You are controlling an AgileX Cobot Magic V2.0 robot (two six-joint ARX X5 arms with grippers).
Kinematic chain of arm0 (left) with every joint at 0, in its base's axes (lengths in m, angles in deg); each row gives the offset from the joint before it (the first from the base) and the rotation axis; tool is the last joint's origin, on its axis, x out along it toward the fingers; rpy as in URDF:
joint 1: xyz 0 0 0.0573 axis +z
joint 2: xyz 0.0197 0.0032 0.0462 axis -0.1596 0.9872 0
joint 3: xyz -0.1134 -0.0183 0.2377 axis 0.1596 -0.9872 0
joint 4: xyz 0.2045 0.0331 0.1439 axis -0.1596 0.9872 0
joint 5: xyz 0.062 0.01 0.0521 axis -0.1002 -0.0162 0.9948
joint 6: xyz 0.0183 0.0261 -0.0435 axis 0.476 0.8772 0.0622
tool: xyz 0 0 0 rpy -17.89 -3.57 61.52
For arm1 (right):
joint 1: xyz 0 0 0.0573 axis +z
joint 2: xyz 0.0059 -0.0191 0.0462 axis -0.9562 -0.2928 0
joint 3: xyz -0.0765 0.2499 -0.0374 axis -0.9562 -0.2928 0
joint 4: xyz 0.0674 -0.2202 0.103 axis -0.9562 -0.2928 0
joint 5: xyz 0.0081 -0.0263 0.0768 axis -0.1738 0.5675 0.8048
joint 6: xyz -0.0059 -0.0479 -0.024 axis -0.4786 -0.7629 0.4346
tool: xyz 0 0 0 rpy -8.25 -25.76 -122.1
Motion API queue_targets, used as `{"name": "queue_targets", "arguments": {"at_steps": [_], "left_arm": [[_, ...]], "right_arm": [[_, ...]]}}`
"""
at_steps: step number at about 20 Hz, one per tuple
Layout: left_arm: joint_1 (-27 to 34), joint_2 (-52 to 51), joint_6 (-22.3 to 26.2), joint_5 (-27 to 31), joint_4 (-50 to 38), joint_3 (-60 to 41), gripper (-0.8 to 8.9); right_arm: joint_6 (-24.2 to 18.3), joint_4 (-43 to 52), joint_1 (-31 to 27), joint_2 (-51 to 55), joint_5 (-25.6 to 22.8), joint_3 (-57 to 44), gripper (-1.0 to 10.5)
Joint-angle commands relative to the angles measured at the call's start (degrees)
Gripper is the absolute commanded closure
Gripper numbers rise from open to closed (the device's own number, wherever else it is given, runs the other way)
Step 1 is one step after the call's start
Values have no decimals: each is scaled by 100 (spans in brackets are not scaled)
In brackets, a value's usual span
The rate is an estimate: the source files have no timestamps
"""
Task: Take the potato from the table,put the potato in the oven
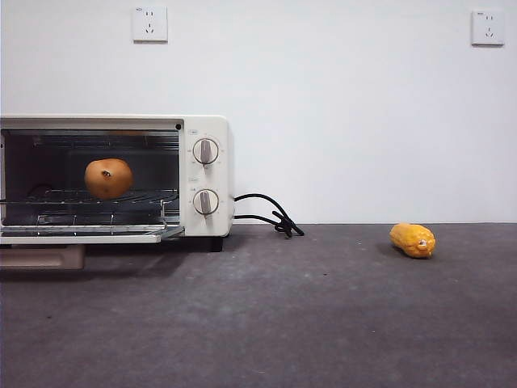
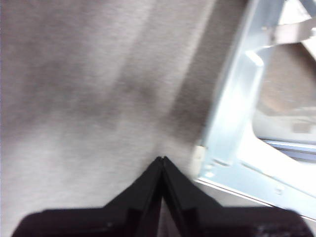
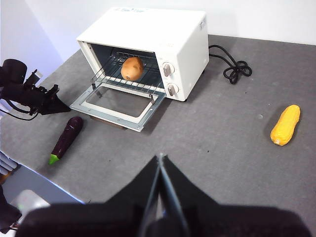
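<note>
The round orange-brown potato [image 1: 108,178] rests on the wire rack inside the cream-white oven [image 1: 206,129], whose door [image 1: 81,236] hangs open and flat. From the right wrist view the potato [image 3: 132,68] sits in the oven [image 3: 163,29] cavity. My left gripper [image 2: 162,160] is shut and empty, low over the grey table [image 2: 74,98] beside the open door's metal frame [image 2: 237,103]; it also shows as the left gripper [image 3: 54,104] in the right wrist view. My right gripper [image 3: 160,157] is shut and empty, high above the table [image 3: 222,148].
A yellow corn-like piece [image 1: 413,240] lies on the table at the right, seen too as the corn piece [image 3: 285,125]. A purple eggplant [image 3: 66,139] lies near the open door. The oven's black cord [image 1: 271,217] curls beside it.
</note>
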Motion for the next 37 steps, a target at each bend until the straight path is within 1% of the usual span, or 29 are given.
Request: {"name": "queue_targets", "arguments": {"at_steps": [1,5,6,10,15,17,25,32,37], "left_arm": [[-17,166,-111,-188,-101,-52,822],[-37,166,-107,-291,-136,-55,822],[-44,166,-125,-409,-151,-52,822],[-44,166,-490,-1069,-417,-52,822],[-44,162,-708,-1582,-433,61,822],[-44,149,-822,-1609,-439,146,822],[-103,140,-1051,-2033,-442,625,822],[-396,140,-1224,-2024,-470,1217,822],[-522,140,-1561,-2022,-778,1506,822]], "right_arm": [[68,-131,9,11,-24,-46,947],[107,-131,9,11,-24,-46,947],[107,-131,9,11,-24,-46,947],[203,-131,9,11,-22,-46,947],[208,-131,9,11,-24,-46,947],[208,-131,9,11,-46,-46,947],[208,-131,9,9,-173,-46,947],[216,-131,9,9,-170,-46,947],[258,-129,9,9,-170,-46,947]]}}
